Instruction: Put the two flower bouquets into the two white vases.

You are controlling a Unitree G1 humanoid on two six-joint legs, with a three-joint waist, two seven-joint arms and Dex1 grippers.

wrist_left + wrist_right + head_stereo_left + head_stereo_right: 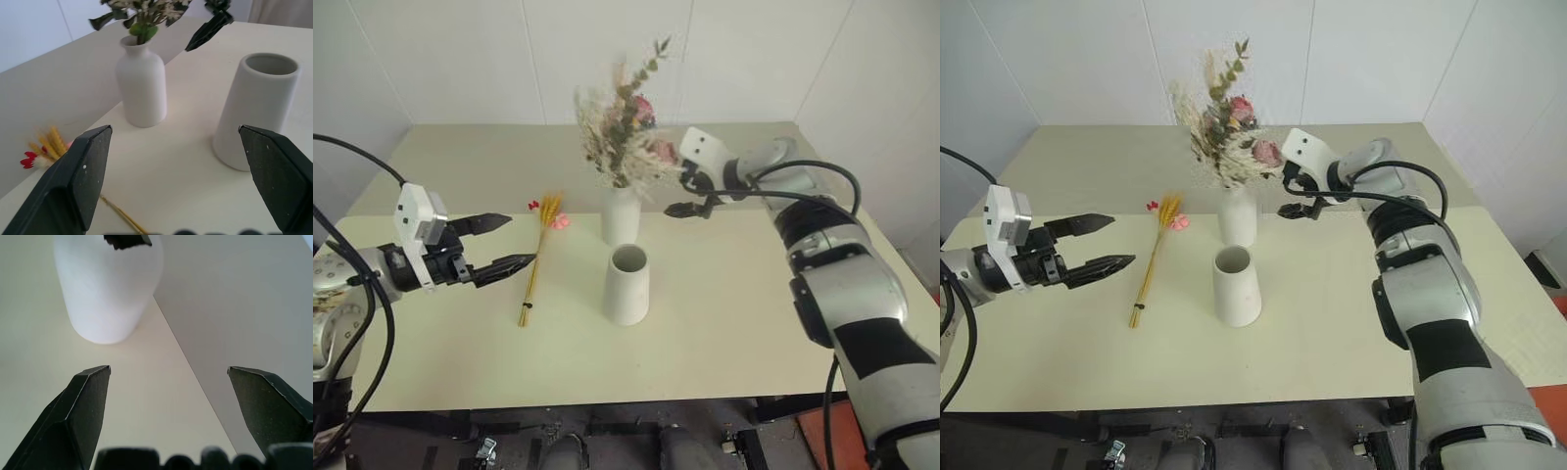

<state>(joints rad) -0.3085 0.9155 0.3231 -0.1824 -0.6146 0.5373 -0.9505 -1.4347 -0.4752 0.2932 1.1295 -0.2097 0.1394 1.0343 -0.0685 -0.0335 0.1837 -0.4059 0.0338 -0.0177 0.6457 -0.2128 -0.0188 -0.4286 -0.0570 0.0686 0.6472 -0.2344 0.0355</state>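
Yellow wheat bundle (537, 257) lying just beyond left gripper (516, 242), jaws apart, empty.

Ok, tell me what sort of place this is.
Probably an indoor test room rather than a home: a plain cream table, bare white panelled walls, and only two white vases and bouquets set out.

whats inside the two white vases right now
The bottle-shaped vase holds the bushy pink and cream bouquet; its stems are hidden below the narrow neck. The cone-shaped vase shows an empty mouth, though its bottom cannot be seen.
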